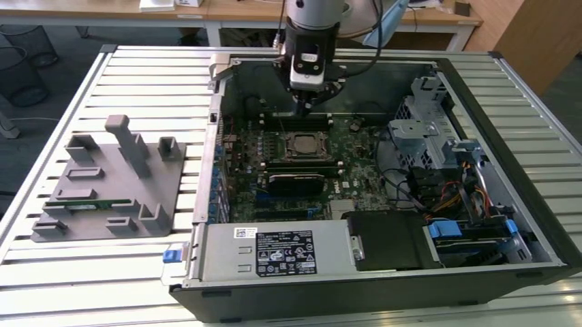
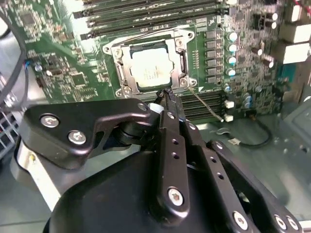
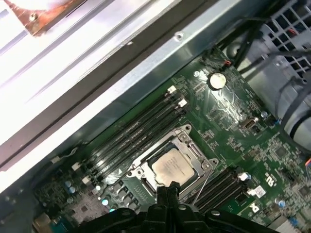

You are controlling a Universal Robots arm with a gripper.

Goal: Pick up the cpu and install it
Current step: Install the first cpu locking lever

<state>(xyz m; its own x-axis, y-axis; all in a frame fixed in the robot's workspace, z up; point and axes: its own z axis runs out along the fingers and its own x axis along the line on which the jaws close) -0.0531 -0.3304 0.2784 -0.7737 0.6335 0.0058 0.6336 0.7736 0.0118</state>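
The cpu (image 2: pixel 150 71), a small square chip with a silvery-grey top, lies flat inside the motherboard socket's metal frame (image 2: pixel 118 73). It also shows in the first wrist view as the cpu (image 3: pixel 173 167) and in the exterior view as the cpu (image 1: pixel 298 144). My gripper (image 1: pixel 306 109) hangs above the board just behind the socket, over the far memory slots. In both wrist views the gripper (image 2: pixel 167 93) (image 3: pixel 167 188) has its two black fingers pressed together, with nothing between them. The fingertips are apart from the chip, hovering near the socket's edge.
The open computer case (image 1: pixel 509 204) surrounds the motherboard, with walls on all sides. A grey plastic fixture (image 1: pixel 118 170) with a green memory stick (image 1: pixel 86 202) lies on the slatted table at the exterior view's left. The power supply (image 1: pixel 272 252) and drive cage (image 1: pixel 432 129) flank the board.
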